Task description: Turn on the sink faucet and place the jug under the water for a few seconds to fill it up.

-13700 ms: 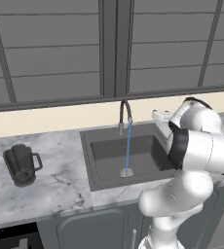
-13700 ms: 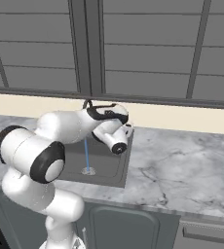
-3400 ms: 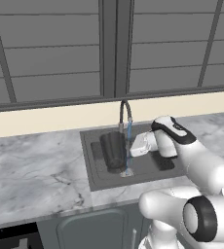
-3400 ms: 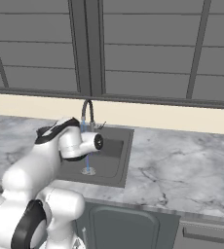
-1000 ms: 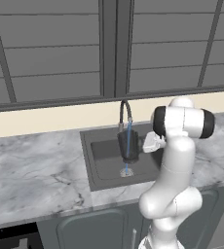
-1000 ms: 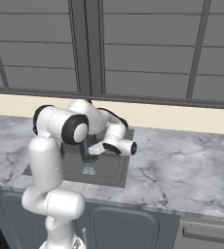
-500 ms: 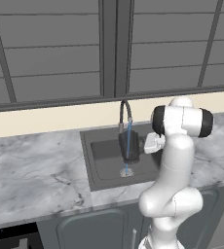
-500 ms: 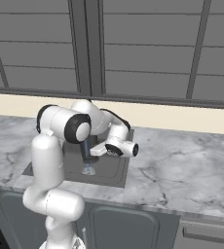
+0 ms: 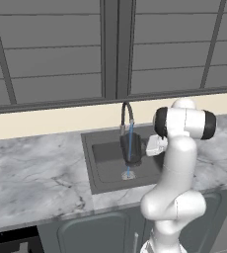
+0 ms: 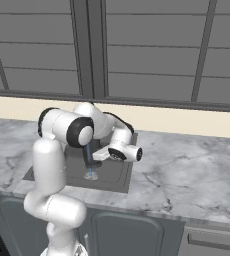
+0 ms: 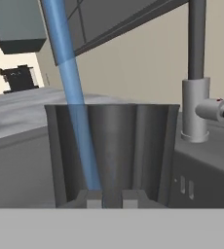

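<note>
The hand (image 9: 146,147) now holds the jug (image 9: 131,149) right under the tap (image 9: 126,115), having carried it in from the tabletop; its fingers pinch the handle. Water (image 11: 71,104) runs into the jug just ahead of the fingertips (image 11: 95,198), so filling is under way.

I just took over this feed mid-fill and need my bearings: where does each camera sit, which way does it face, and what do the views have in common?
Left base view: behind the arm to its left, facing forward and down at the sink; the white arm rises lower right, holding the jug under the water.
Right base view: behind the arm to its right, facing the same sink; the arm rises lower left.
Hand view: on the hand, looking along the gripper into the jug, the sink faucet behind it.
Shared: all three show jug and water.
</note>
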Controlling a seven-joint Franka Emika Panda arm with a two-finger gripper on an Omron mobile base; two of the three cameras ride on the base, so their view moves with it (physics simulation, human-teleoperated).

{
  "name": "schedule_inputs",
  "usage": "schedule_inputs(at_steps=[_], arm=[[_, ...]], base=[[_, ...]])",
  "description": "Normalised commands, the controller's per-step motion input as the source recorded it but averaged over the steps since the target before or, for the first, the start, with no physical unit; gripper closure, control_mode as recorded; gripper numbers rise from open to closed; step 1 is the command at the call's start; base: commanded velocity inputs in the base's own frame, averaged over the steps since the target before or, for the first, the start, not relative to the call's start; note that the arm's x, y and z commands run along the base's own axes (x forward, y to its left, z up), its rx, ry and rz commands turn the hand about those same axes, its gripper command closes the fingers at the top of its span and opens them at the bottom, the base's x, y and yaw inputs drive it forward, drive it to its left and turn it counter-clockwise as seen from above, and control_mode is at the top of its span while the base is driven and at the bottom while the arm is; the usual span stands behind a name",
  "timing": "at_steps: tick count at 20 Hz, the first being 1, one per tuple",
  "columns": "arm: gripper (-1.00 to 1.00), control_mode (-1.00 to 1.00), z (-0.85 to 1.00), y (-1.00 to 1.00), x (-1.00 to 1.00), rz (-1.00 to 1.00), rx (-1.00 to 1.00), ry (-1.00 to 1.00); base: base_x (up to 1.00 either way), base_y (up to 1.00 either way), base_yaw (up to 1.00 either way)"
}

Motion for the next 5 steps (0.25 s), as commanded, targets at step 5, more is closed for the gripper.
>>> schedule_inputs(at_steps=[5], arm=[[1.00,-1.00,0.05,0.00,0.00,0.00,0.00,0.00]], base=[[0.00,0.00,0.00]])
